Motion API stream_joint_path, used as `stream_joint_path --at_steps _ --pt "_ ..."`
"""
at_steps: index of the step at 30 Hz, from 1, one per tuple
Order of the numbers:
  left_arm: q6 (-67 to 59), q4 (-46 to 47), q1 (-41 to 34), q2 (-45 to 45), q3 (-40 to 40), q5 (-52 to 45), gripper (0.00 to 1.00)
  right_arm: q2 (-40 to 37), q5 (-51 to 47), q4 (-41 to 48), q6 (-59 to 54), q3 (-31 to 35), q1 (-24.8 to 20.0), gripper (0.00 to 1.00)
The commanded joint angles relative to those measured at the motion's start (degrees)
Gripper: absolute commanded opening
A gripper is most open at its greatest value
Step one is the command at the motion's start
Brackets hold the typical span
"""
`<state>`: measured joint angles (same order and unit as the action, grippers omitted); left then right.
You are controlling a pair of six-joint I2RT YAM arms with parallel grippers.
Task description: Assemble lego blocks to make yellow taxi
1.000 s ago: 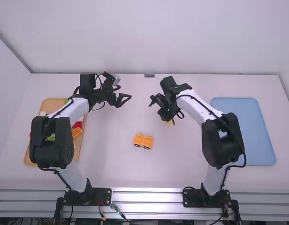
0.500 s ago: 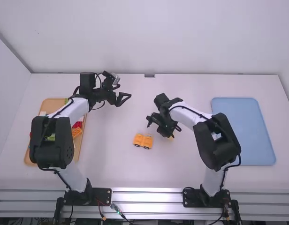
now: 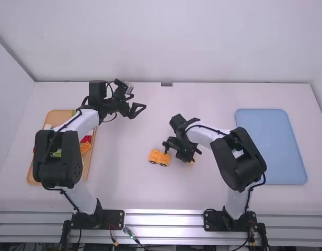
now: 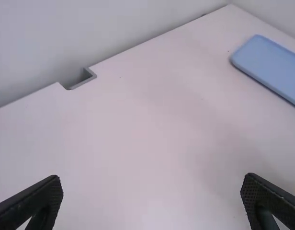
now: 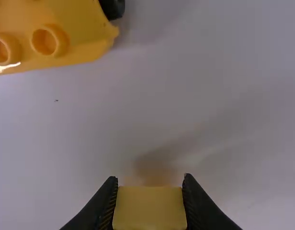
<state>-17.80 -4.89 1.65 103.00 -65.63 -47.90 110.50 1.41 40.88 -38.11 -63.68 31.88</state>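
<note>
Though slightly askew, car crosswise.

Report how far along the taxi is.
Done, it seems: the wheeled yellow base stands on the table. In hand: a yellow block, between the right gripper's fingers. Left: joining the two, probably on the base's bare studs; perhaps more bricks from the wooden tray.

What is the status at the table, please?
Right black gripper shut on yellow block; left black gripper open, empty; orange-yellow wheeled toy car base on white table; nothing between block and base.
</note>
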Motion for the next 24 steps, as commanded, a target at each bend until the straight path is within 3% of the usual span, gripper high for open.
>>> stream_joint_path --at_steps 1,2,8,15,20,24 --pt "0.42 0.13 -0.09 0.2 0.0 -0.66 0.99 -1.2 -0.26 0.04 0.79 0.26 0.0 0.7" --pt "0.44 0.11 -0.09 0.2 0.0 -0.7 0.99 -1.2 -0.28 0.02 0.74 0.22 -0.13 0.99" --pt "0.44 -0.02 -0.09 0.2 0.0 -0.44 0.99 -1.95 -0.61 0.66 2.84 -3.17 -1.2 0.98" --pt "0.39 0.81 -0.11 0.2 0.0 -1.14 0.99 -13.86 7.63 0.68 -4.24 -4.55 -3.74 0.99" --pt "-5.86 2.64 -0.15 0.2 0.07 -6.27 0.99 -25.14 20.09 -3.76 -11.47 2.54 -8.44 0.98" --pt "-28.0 10.97 -0.26 0.2 0.46 -17.53 0.99 -30.58 22.58 -14.67 -9.14 13.11 -13.9 0.98"
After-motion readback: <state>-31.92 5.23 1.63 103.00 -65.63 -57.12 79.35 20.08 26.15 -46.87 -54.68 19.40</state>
